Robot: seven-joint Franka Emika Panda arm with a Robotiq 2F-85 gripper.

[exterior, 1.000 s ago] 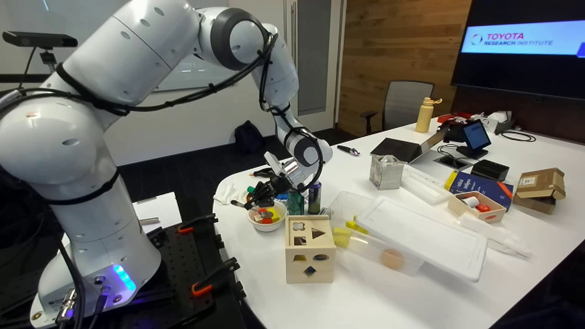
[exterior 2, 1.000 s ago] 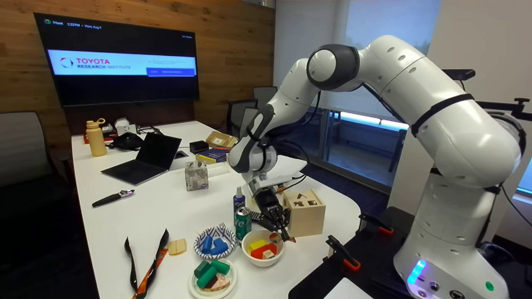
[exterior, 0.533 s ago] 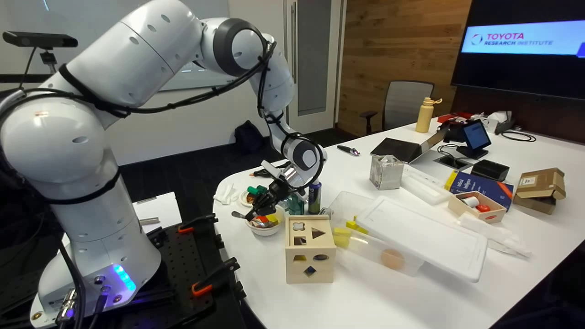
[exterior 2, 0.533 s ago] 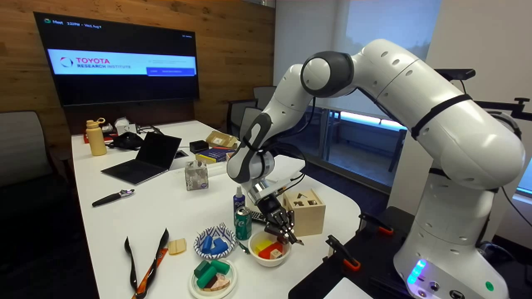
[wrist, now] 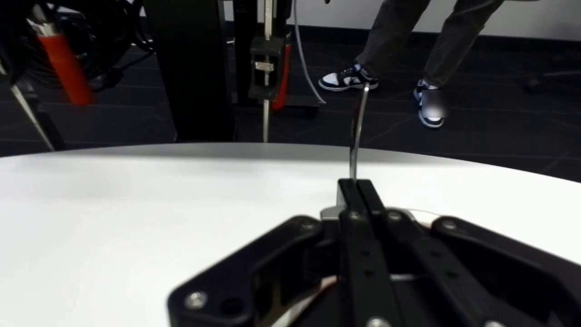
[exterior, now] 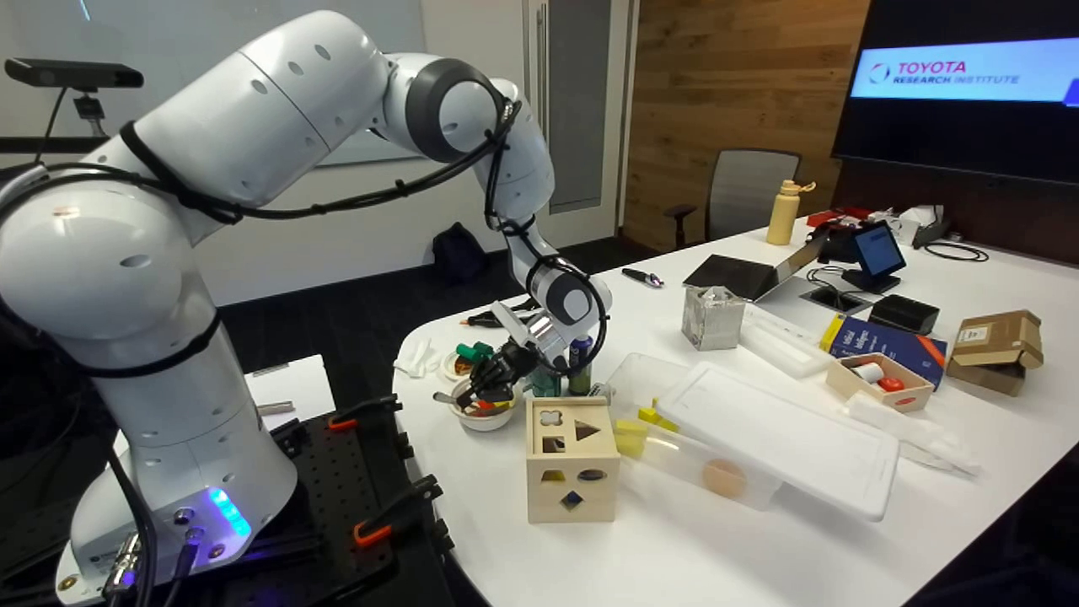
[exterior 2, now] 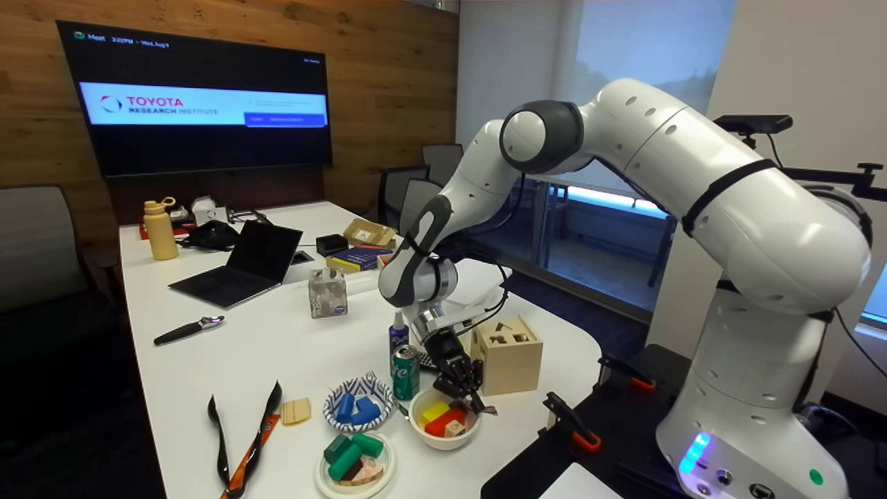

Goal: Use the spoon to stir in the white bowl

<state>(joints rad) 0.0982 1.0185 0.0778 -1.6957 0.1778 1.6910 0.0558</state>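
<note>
The white bowl (exterior: 482,423) stands on the table beside the wooden block box; it also shows in an exterior view (exterior 2: 431,440). It holds red, yellow and wood-coloured blocks. My gripper (exterior 2: 477,400) is over the bowl's rim, tilted downward, and also shows in an exterior view (exterior: 468,396). In the wrist view the gripper (wrist: 355,180) is shut on the thin metal spoon (wrist: 356,141). The spoon's handle end sticks out past the fingers and the rim in both exterior views (exterior: 442,397) (exterior 2: 490,409). Its head is hidden behind the gripper.
The wooden box (exterior 2: 509,360) stands close beside the gripper. A green can (exterior 2: 405,374) and a blue spray bottle (exterior: 580,362) stand behind the bowl. A patterned bowl (exterior 2: 357,424) with blue blocks and a plate (exterior 2: 323,478) with green blocks are close by.
My gripper with the spoon moved down a little. The bowl has shifted slightly on the table. The spoon's head was visible in the bowl a second ago.
</note>
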